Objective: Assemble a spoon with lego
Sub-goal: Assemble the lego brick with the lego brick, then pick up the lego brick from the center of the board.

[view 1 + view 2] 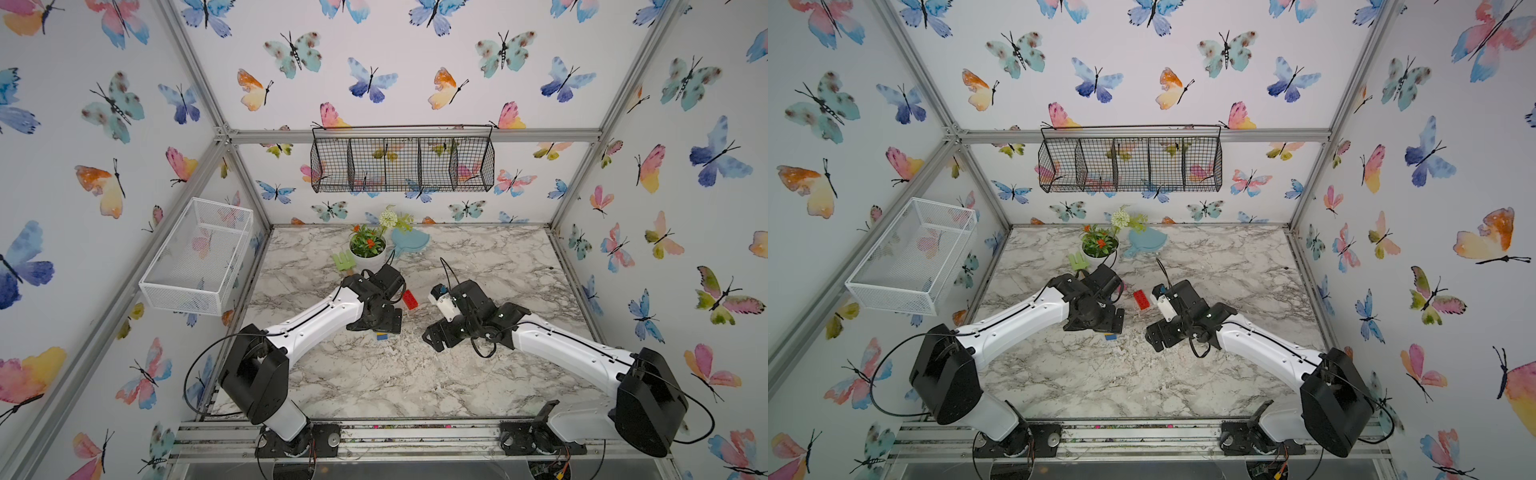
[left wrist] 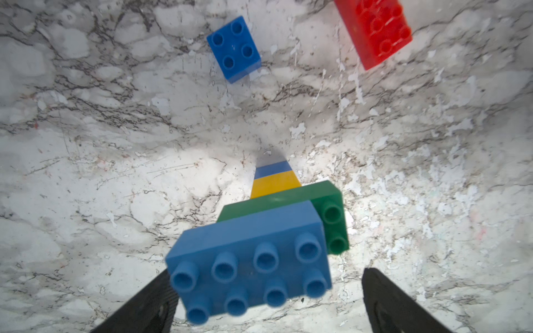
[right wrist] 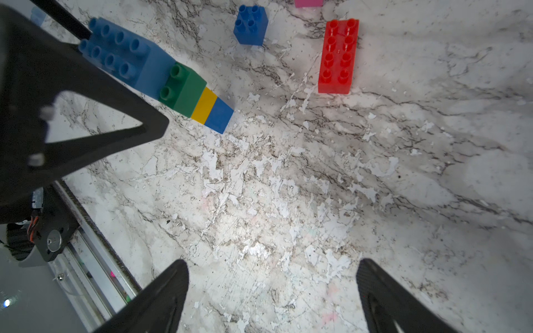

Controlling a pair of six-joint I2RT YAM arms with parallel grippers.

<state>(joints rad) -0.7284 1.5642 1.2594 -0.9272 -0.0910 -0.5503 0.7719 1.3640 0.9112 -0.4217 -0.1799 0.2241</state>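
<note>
The part-built spoon (image 2: 259, 230) stands on the marble table on its dark blue end, with yellow, green and a light-blue eight-stud brick (image 2: 251, 274) stacked above. My left gripper (image 2: 266, 272) is open around that top brick, and one finger (image 2: 389, 302) stands clearly apart from it. In both top views only the stem's foot (image 1: 384, 335) (image 1: 1111, 336) shows under the left gripper (image 1: 382, 320). Loose lego lies beyond: a red brick (image 2: 375, 31) (image 1: 409, 299) (image 3: 337, 56), a dark blue brick (image 2: 235, 49) (image 3: 251, 24) and a pink brick (image 3: 308, 3). My right gripper (image 3: 272, 262) (image 1: 434, 336) is open over bare table.
At the back of the table are a potted plant (image 1: 368, 249), a green toy rake (image 1: 343, 262) and a pale-blue dish (image 1: 409, 243). A white wire basket (image 1: 199, 257) hangs on the left wall. A black wire basket (image 1: 401, 164) hangs on the back wall.
</note>
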